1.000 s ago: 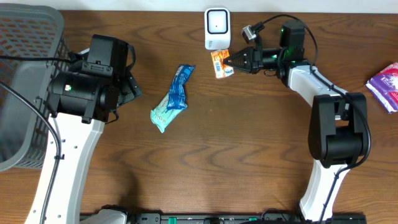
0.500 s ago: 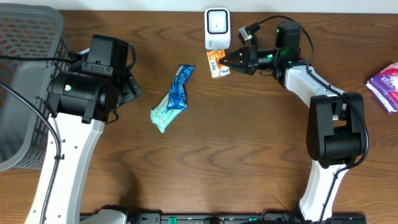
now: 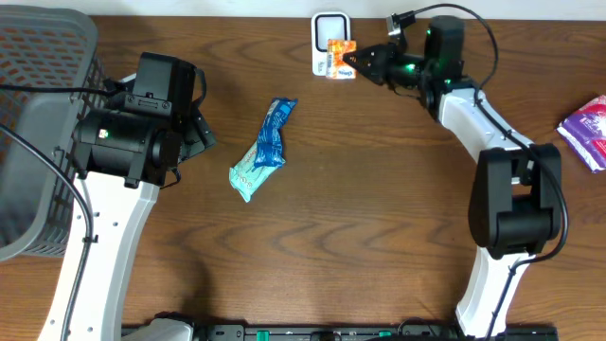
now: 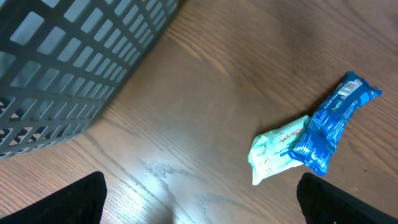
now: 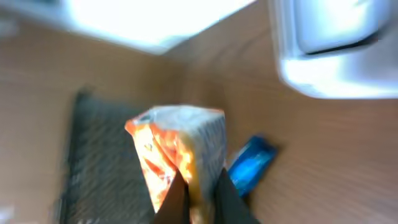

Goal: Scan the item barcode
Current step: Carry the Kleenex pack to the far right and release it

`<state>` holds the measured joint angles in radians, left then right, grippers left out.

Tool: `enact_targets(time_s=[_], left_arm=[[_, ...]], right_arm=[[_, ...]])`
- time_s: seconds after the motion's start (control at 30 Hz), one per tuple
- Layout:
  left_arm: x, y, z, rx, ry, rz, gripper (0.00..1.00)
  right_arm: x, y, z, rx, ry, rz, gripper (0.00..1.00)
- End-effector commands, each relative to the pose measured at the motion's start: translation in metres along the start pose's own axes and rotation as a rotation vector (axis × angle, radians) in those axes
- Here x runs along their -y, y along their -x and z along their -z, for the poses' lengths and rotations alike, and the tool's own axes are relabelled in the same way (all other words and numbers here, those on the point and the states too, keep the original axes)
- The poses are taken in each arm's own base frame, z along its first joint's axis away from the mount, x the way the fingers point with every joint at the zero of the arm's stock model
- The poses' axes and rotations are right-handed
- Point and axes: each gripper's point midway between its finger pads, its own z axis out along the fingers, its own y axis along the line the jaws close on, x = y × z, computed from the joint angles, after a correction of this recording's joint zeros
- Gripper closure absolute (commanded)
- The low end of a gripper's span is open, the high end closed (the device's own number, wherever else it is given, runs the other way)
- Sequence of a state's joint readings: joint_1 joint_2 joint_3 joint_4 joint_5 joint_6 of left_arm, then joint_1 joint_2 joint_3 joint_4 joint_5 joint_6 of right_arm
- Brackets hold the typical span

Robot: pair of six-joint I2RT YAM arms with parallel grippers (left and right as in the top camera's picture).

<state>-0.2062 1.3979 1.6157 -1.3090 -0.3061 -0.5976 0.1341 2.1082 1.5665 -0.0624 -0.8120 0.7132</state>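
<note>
Scanner [image 3: 329,38], white, stands at the far edge of the counter [image 3: 379,218] in the overhead view. The right fingers [image 3: 365,62] are clenched on the orange packet [image 3: 342,57], holding it in front of the scanner's face. A grey basket [image 3: 38,123] sits far left of the scanner with no item showing inside. A blue wrapper [image 3: 265,150] lies below-left of the scanner, and a purple packet [image 3: 587,131] far right of it.

In the left wrist view, the left fingers [image 4: 74,199] are spread wide and grasp nothing.

The right wrist view (badly blurred) shows the packet pinched by its lower edge, below-left of the scanner.

As I judge it, so thin a pinch could let the packet swing or slip. The barcode may also face away from the scanner, since I cannot tell which side carries it. Pressing closer could knock the scanner over.
</note>
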Motion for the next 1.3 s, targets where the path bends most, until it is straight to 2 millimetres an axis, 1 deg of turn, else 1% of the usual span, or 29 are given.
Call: enact_targets(time_s=[0.0, 0.1, 0.17, 0.23, 0.3, 0.37, 0.43, 0.47, 0.53, 0.6, 0.67, 0.73, 0.87, 1.0, 1.07, 1.17, 1.23, 1.27], left_arm=[[-0.003, 0.003, 0.001, 0.013, 0.017, -0.007, 0.02], [-0.003, 0.003, 0.001, 0.013, 0.017, -0.007, 0.02], [-0.003, 0.003, 0.001, 0.013, 0.017, -0.007, 0.02], [-0.003, 0.003, 0.001, 0.013, 0.017, -0.007, 0.02], [-0.003, 0.003, 0.001, 0.013, 0.017, -0.007, 0.02], [-0.003, 0.003, 0.001, 0.013, 0.017, -0.007, 0.02], [-0.003, 0.003, 0.001, 0.013, 0.017, -0.007, 0.02], [-0.003, 0.003, 0.001, 0.013, 0.017, -0.007, 0.02], [-0.003, 0.003, 0.001, 0.013, 0.017, -0.007, 0.02], [-0.003, 0.003, 0.001, 0.013, 0.017, -0.007, 0.02], [-0.003, 0.003, 0.001, 0.013, 0.017, -0.007, 0.02], [-0.003, 0.003, 0.001, 0.013, 0.017, -0.007, 0.02], [-0.003, 0.003, 0.001, 0.013, 0.017, -0.007, 0.02], [-0.003, 0.003, 0.001, 0.013, 0.017, -0.007, 0.02], [-0.003, 0.003, 0.001, 0.013, 0.017, -0.007, 0.02], [-0.003, 0.003, 0.001, 0.013, 0.017, -0.007, 0.02], [-0.003, 0.003, 0.001, 0.013, 0.017, -0.007, 0.02], [-0.003, 0.003, 0.001, 0.013, 0.017, -0.007, 0.02]], right_arm=[[-0.003, 0.049, 0.017, 0.235, -0.365, 0.289, 0.99], [-0.007, 0.062, 0.026, 0.303, -0.611, 0.429, 0.99], [-0.020, 0.072, 0.032, 0.379, -0.775, 0.574, 0.99], [-0.035, 0.076, 0.035, 0.433, -0.922, 0.737, 0.99], [-0.052, 0.074, 0.027, 0.437, -1.025, 0.931, 0.99], [-0.064, 0.071, 0.012, 0.415, -1.082, 1.109, 0.99], [-0.065, 0.072, -0.001, 0.408, -1.125, 1.222, 0.99], [-0.062, 0.072, -0.007, 0.409, -1.143, 1.252, 0.99], [-0.050, 0.073, -0.015, 0.420, -1.174, 1.259, 0.99], [-0.036, 0.070, -0.025, 0.403, -1.175, 1.246, 0.99], [-0.023, 0.069, -0.029, 0.429, -1.159, 1.180, 0.99], [-0.016, 0.071, -0.033, 0.465, -1.126, 1.113, 0.99], [-0.018, 0.070, -0.045, 0.477, -0.987, 1.052, 0.99], [-0.020, 0.075, -0.042, 0.499, -0.979, 1.026, 0.99], [-0.015, 0.082, -0.032, 0.526, -1.020, 0.989, 0.99], [-0.001, 0.100, 0.005, 0.585, -1.154, 0.870, 0.99], [0.012, 0.110, 0.028, 0.574, -1.208, 0.807, 0.99], [0.021, 0.115, 0.042, 0.559, -1.236, 0.767, 0.99]])
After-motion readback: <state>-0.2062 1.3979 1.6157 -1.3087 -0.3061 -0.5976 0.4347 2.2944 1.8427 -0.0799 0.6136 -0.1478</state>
